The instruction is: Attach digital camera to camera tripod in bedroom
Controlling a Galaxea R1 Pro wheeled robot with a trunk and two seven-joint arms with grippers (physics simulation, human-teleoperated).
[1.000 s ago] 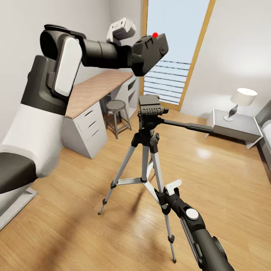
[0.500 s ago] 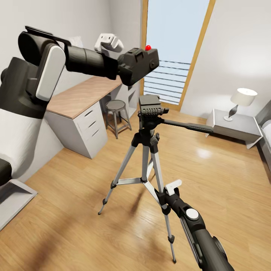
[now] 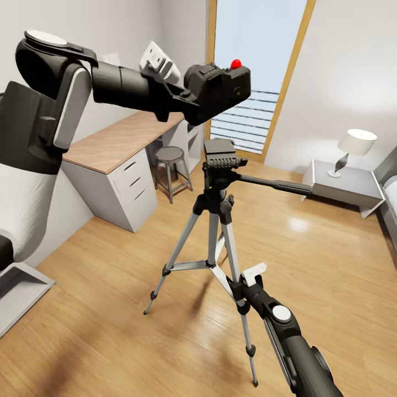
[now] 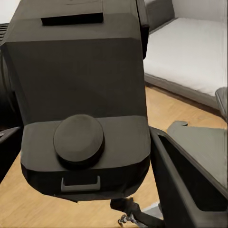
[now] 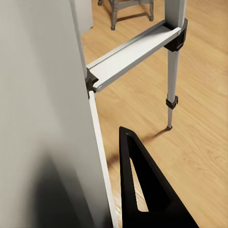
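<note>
1. The bedroom, with its light wood floor (image 3: 331, 264), tall window (image 3: 259, 66) and wooden worktop (image 3: 127, 135) along the wall, is framing the scene; a stool (image 3: 170, 165) is standing by the worktop and a lamp (image 3: 353, 149) is sitting on a bedside unit.
2. The camera tripod (image 3: 218, 220) is standing upright mid-floor on three silver legs, its flat head plate (image 3: 219, 148) facing up and its long pan handle (image 3: 273, 184) pointing away toward the robot's right.
3. The left arm is reaching across at head height, and the left gripper (image 3: 190, 102) is clamping the digital camera (image 3: 220, 94), red button (image 3: 236, 63) upward.
4. The camera is hanging directly above the head plate, apart from it, so the coming move looks like a straight descent; the left arm is the one placed for it.
5. The right gripper (image 3: 251, 275) is sitting low against a tripod leg (image 5: 97, 156); I cannot tell whether it is gripping the leg.
6. In the left wrist view the plate is showing beside the camera body (image 4: 80, 95), partly behind the finger, so fine alignment is hard to judge.
</note>
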